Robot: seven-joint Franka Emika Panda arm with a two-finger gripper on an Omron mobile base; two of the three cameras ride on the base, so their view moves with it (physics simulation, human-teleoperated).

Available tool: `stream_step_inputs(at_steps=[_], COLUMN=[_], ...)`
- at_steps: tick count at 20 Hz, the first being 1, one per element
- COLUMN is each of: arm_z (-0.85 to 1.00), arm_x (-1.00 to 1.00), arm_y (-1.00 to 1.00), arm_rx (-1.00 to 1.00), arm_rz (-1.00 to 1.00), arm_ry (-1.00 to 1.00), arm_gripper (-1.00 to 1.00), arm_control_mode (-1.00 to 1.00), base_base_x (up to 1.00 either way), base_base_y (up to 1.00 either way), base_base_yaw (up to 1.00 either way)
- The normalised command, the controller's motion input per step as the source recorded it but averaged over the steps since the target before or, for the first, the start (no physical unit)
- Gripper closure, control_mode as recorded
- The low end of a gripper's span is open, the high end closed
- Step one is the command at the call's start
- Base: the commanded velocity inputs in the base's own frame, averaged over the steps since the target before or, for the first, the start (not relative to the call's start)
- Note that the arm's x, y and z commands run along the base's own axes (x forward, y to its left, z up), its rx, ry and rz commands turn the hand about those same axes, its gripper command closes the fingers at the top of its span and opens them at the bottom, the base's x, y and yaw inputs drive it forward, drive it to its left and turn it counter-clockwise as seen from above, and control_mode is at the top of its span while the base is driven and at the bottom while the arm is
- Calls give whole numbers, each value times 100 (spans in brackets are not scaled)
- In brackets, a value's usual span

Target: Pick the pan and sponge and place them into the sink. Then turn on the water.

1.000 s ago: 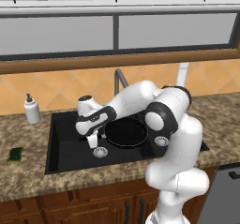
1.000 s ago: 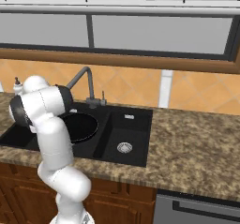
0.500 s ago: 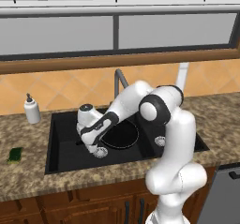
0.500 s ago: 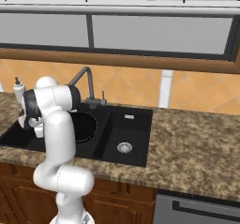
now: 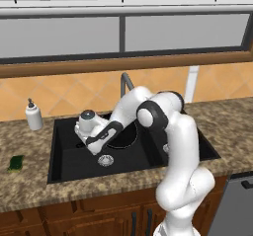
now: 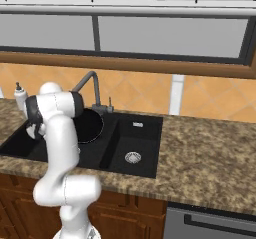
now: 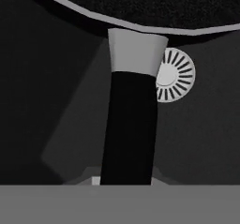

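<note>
- Reaching low over the larger, left bowl of the sink [image 5: 64,126], my arm bends down from the right, and my gripper [image 5: 83,142] hangs near the bowl's round silver drain [image 5: 105,160].
- My fingers cannot be made out in either base view, but the gripper is closed on the pan's handle.
- Looking along my hand, I see the pan's handle [image 7: 131,124] running straight up the middle, its grey neck meeting the pan's rim at the top, with the drain [image 7: 176,75] just beside it on the right.
- My gripper holds the pan [image 5: 126,136] by its handle, up off the larger bowl's floor, partly behind my forearm; from the right base view the pan [image 6: 89,125] sits below the faucet [image 6: 92,85].
- My sponge [image 5: 16,163] rests on the granite counter [image 5: 29,190], well apart from the sink on its left.
- I see a white soap bottle [image 5: 33,115] standing on the counter near the back wall, left of the sink.
- No stream can be seen at the faucet's spout.
</note>
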Motion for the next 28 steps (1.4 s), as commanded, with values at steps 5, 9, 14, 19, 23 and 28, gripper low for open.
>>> stream_step_inputs(at_steps=[5,9,14,19,23,28], arm_z=[-67,-91,-100,-94,-95,-88], arm_x=[-67,-83,-99,-56,-28,-17], arm_y=[52,46,40,28,8,12], arm_rx=[0,-2,-2,-3,-1,-6], arm_rz=[-28,-29,-27,-31,-41,-38], arm_ry=[-12,-12,-3,8,14,7], arm_gripper=[100,100,100,100,100,100], arm_control_mode=[-100,-100,-100,-100,-100,-100], base_base_x=[0,0,0,0,0,0], base_base_y=[0,0,0,0,0,0], base_base_yaw=[0,0,0,0,0,0])
